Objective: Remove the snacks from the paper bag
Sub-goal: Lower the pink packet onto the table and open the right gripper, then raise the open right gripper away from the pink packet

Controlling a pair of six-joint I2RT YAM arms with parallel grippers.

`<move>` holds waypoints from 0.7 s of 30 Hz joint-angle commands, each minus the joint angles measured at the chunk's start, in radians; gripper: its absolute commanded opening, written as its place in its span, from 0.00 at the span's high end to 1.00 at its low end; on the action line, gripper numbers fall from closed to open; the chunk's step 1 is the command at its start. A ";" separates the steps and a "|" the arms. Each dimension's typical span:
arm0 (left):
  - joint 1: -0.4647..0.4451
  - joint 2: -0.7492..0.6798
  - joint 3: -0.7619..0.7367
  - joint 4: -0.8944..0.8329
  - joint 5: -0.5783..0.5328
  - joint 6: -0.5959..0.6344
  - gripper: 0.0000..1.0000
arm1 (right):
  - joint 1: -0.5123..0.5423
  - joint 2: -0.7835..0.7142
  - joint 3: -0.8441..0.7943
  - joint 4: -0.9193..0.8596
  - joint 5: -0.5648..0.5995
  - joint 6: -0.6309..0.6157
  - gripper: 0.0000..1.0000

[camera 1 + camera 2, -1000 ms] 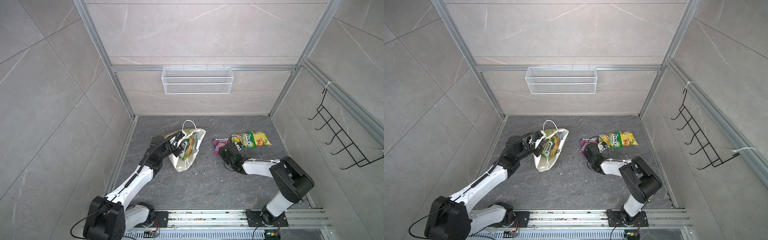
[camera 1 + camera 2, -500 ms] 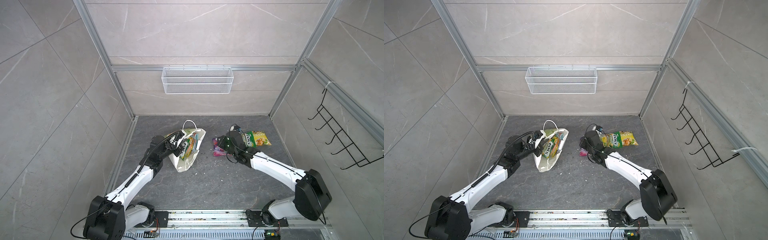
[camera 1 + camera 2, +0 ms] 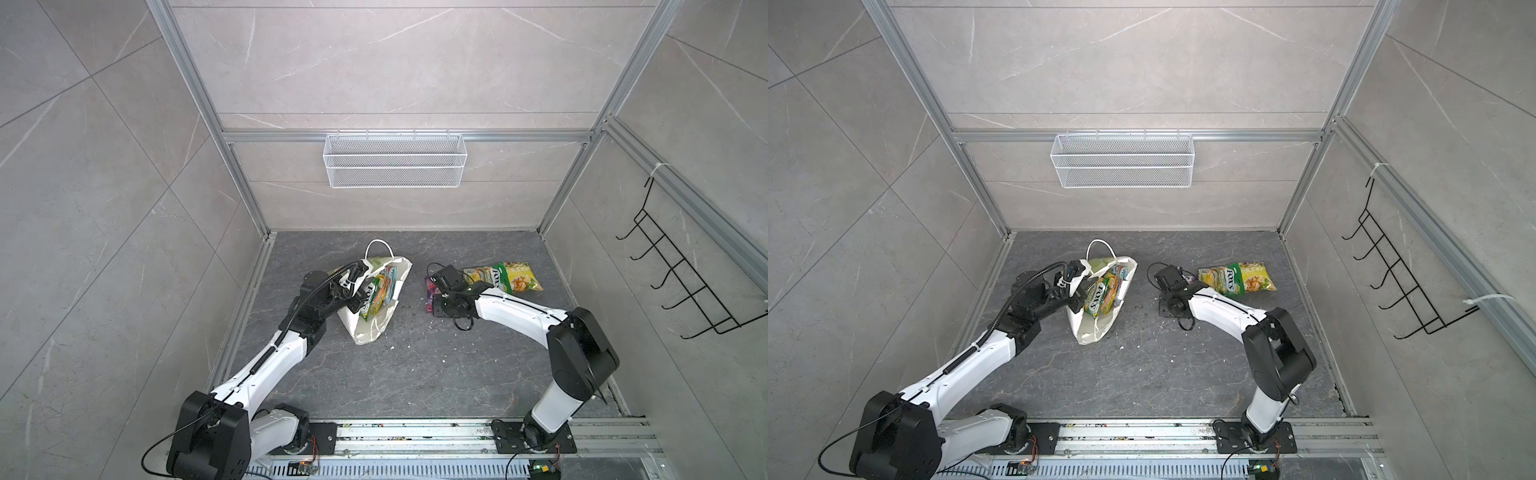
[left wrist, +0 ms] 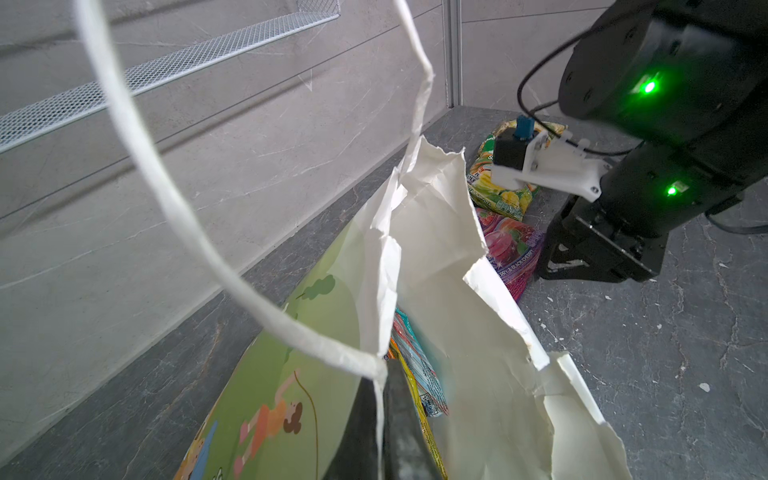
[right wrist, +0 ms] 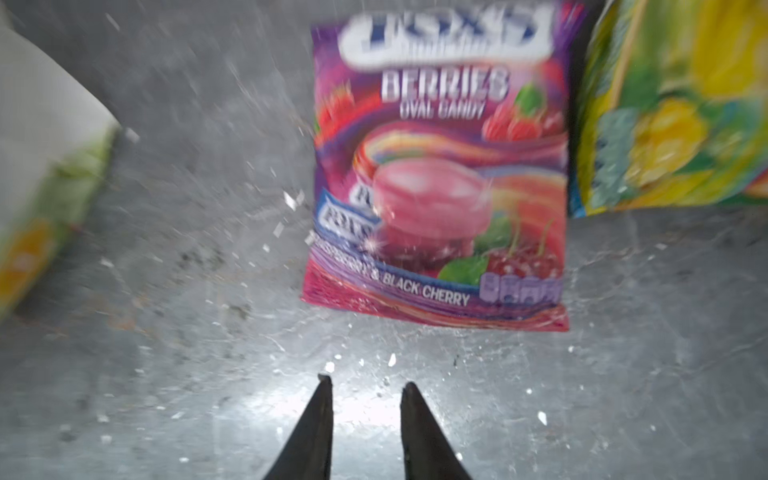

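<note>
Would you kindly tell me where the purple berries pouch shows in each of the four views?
In a top view: purple berries pouch, partly under the right arm's wrist.
In a top view: a purple sliver beside that wrist.
Left wrist: beyond the paper bag and its torn rim.
Right wrist: flat, just ahead of the right pincer, at.
Shared landmark: the yellow-green pouch beside it.
</note>
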 commanded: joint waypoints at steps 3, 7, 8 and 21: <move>-0.008 -0.003 0.020 0.071 0.063 -0.025 1.00 | -0.023 0.070 0.010 -0.012 -0.032 0.012 0.69; -0.008 -0.014 0.014 0.062 0.060 -0.024 1.00 | -0.052 0.102 0.015 0.042 -0.048 0.028 0.69; -0.008 -0.020 0.013 0.060 0.058 -0.024 1.00 | -0.059 0.112 0.021 0.043 -0.049 0.031 0.68; -0.008 -0.022 0.017 0.050 0.052 -0.025 1.00 | -0.107 0.184 0.081 0.108 -0.054 0.032 0.66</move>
